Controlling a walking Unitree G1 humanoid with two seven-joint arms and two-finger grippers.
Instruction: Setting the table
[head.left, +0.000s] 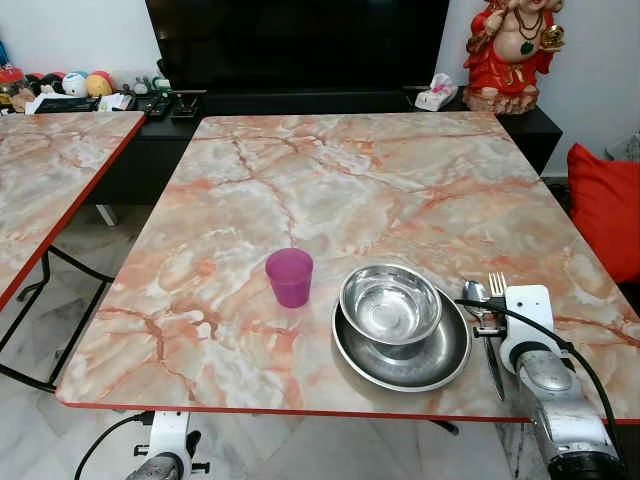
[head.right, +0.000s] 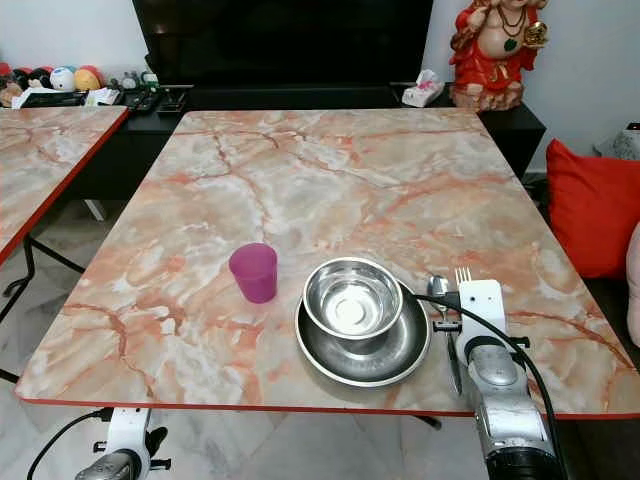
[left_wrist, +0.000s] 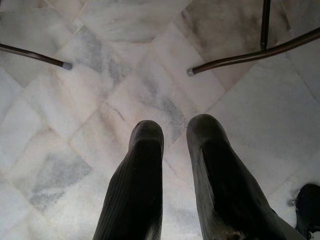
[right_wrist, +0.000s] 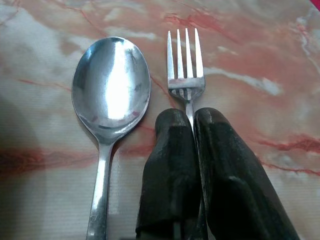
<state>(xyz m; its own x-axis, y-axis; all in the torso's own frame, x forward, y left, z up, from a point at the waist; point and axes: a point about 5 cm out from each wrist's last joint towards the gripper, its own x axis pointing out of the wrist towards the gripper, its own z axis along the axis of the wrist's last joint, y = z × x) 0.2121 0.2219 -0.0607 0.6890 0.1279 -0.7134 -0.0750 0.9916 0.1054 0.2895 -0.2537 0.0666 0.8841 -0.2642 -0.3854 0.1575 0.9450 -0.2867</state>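
On the marble-patterned table (head.left: 350, 190) a steel bowl (head.left: 390, 303) sits inside a steel plate (head.left: 445, 362), with a purple cup (head.left: 289, 277) to their left. Right of the plate lie a spoon (right_wrist: 111, 82) and a fork (right_wrist: 185, 60), side by side. My right gripper (right_wrist: 192, 117) is shut on the fork's handle just behind the tines, low over the table. In the eye views the right wrist (head.left: 528, 325) covers most of the fork; only its tines (head.left: 497, 283) show. My left gripper (left_wrist: 175, 132) hangs below the table's front edge, aimed at the floor, its fingers slightly apart and empty.
A second marble table (head.left: 50, 170) stands to the left. A dark TV unit (head.left: 300, 100) with small items and a red statue (head.left: 510, 50) lines the far wall. A red cushion (head.left: 605, 205) is at the right. Table legs (left_wrist: 240, 55) cross the tiled floor.
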